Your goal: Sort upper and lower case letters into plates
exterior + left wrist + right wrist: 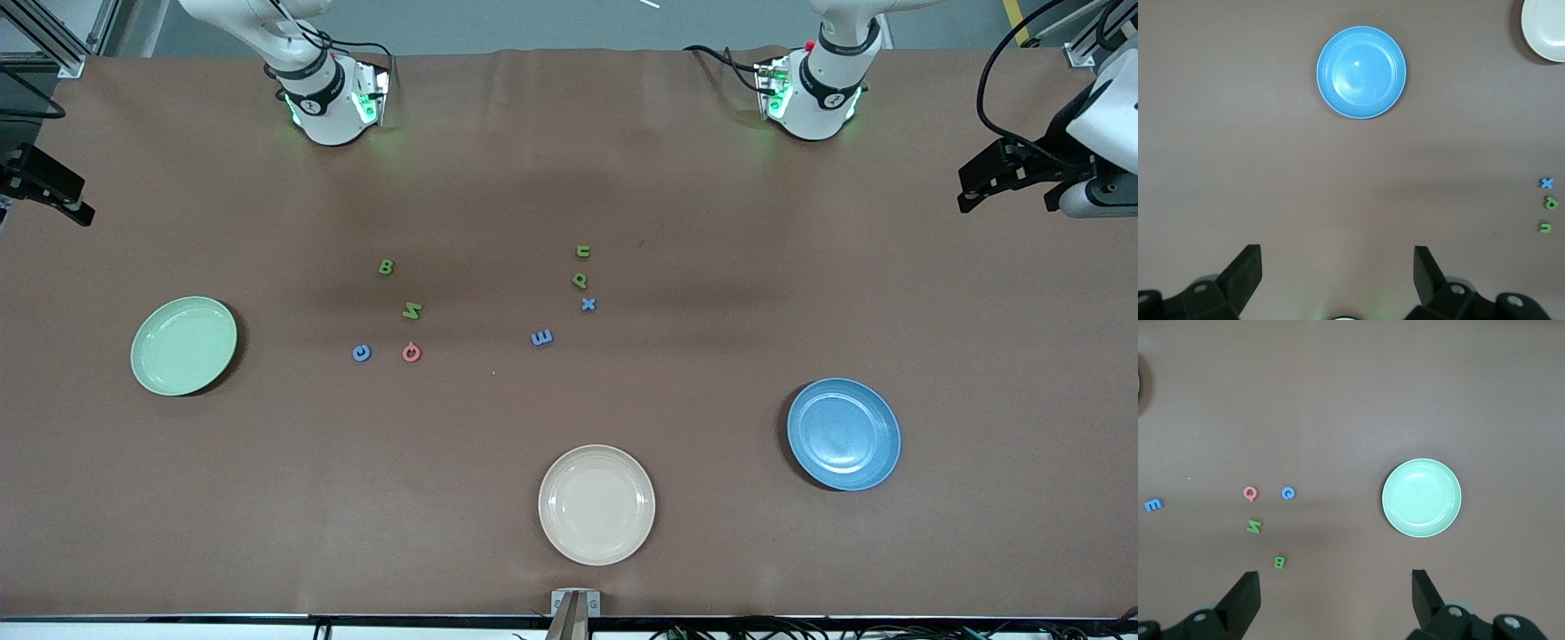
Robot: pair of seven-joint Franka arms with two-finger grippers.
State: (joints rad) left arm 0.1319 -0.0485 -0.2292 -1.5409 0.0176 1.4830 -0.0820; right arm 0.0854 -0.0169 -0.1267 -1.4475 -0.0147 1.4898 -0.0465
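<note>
Nearest the front camera lies the cream plate, with nothing on it. The blue plate sits slightly farther back, toward the left arm's end of the table. The pale green plate sits farther still, toward the right arm's end. Both are flat and hold nothing.

All eight letters lie flat on the brown table cover, between the two plates, in two loose groups.

Group toward the right arm's end:
- blue c and red Q, side by side
- green N, tilted
- green B, farthest

Group toward the left arm's end:
- blue m, upside down
- blue x
- green letter, p or d, cannot tell
- green u, farthest

These last three form a short line running away from the camera.

The left gripper hangs high over bare table, pointing down, jaws wide, holding nothing. The right gripper matches this pose over bare table.
</note>
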